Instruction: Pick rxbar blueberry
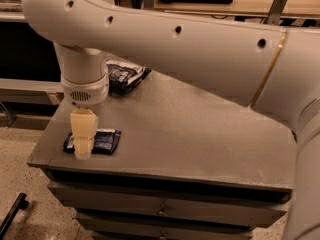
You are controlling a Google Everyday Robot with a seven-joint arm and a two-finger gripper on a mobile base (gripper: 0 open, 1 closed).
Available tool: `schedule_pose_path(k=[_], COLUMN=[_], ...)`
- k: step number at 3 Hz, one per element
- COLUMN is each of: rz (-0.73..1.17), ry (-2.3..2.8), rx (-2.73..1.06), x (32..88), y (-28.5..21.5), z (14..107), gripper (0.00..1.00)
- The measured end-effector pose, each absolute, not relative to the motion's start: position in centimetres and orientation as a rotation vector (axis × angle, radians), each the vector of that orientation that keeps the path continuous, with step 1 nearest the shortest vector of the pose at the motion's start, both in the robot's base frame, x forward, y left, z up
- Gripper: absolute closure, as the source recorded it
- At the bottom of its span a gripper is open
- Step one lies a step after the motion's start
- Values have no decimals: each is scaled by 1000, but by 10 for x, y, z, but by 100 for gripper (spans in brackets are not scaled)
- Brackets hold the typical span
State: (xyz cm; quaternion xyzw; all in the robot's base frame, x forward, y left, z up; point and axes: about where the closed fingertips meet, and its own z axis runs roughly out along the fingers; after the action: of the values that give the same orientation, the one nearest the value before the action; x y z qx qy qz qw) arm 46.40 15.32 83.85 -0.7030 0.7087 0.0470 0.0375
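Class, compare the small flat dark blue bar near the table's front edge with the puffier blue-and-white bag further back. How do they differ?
The rxbar blueberry is smaller than the snack bag. The bar lies flat; the bag looks puffy. The bar sits near the front edge, with the gripper down over one end; the bag lies further back. Both are dark blue, on the grey table.

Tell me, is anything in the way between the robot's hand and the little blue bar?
No, nothing visible is in the way. The gripper is right at the rxbar blueberry, near the table's front left corner. The bigger snack bag lies further back, well apart.
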Motion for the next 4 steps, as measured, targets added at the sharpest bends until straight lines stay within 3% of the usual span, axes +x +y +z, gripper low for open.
schedule_pose_path(k=[1, 2, 3, 4], rz=[143, 136, 133, 132], ry=[2175, 2175, 2176, 2177], rx=[-2145, -2142, -2143, -2143], x=[461, 460, 458, 458], y=[157, 158, 158, 157], z=[833, 829, 826, 827], gripper=[7, 23, 46, 78])
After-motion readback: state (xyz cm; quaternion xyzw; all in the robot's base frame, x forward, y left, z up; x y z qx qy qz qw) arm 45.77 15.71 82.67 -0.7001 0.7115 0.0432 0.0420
